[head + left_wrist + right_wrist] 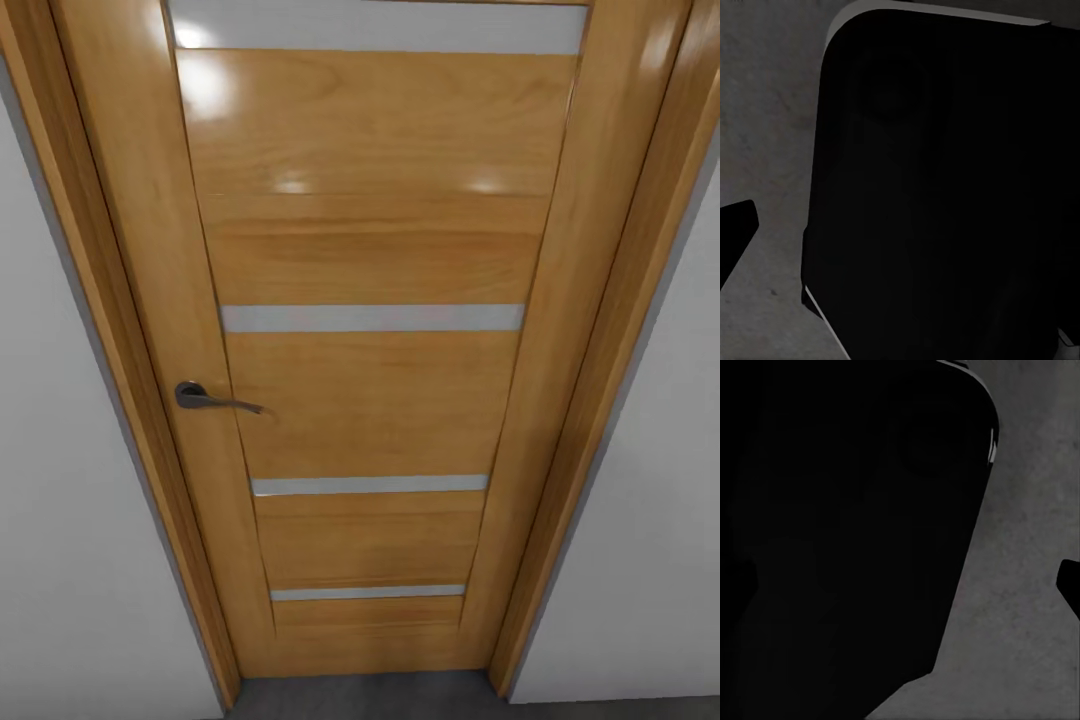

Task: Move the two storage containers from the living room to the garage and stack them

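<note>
Facing shut wooden door (370, 400), grey handle (210, 398)

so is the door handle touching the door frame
Apart. In the head view the handle sits on the door, with a strip of door wood between it and the frame.

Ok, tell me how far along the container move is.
Nothing looks finished from here. The head view faces a shut slatted wooden door with its dark handle, white walls on both sides and a strip of dark grey floor below. Both wrist views show mottled concrete past dark robot bodywork. In hand: apparently travel. Left: carrying and stacking both containers.
</note>
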`<state>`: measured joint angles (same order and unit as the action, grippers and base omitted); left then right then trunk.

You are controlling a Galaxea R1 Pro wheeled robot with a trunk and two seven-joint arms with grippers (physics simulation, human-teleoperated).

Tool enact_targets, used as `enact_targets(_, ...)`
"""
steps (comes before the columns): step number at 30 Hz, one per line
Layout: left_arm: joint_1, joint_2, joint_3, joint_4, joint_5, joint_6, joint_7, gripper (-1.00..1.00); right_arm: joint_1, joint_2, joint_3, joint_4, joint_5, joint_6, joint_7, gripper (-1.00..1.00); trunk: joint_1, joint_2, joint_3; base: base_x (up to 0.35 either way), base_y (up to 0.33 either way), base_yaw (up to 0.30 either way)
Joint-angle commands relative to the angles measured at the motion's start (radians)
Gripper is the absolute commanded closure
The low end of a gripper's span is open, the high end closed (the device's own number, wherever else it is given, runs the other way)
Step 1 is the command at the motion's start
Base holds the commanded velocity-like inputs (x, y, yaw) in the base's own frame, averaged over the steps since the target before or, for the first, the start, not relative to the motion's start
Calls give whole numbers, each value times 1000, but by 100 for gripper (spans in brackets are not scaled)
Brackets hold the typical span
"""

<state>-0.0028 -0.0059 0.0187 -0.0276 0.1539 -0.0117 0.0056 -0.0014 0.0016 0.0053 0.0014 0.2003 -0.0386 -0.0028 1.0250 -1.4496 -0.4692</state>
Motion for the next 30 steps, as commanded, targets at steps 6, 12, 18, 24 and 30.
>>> enact_targets(6, 0, 0, 2, 0, 7, -1, 1, -100, 0, 0, 0, 0, 7, -2, 1, -100, 0, 0, -1, 0, 0, 0)
enact_targets(12, 0, 0, 2, 0, 8, -1, 1, -100, 0, 0, -1, 0, 6, -1, 2, -100, 0, 0, -1, 0, 0, 0)
enact_targets(18, 0, 1, 2, 0, 8, -2, 1, -100, 0, 0, -2, 0, 14, -1, 4, -100, 0, 0, -1, 0, 0, 0)
enact_targets(24, 0, 1, 3, 0, 9, -2, 1, -100, 0, 1, -2, 0, 17, -1, 2, -100, 0, 0, -1, 0, 0, 0)
enact_targets(30, 0, 0, 3, 0, 9, -2, 1, -100, 0, 2, -4, -165, 16, 0, -3, -100, 0, 0, -1, 0, 0, 0)
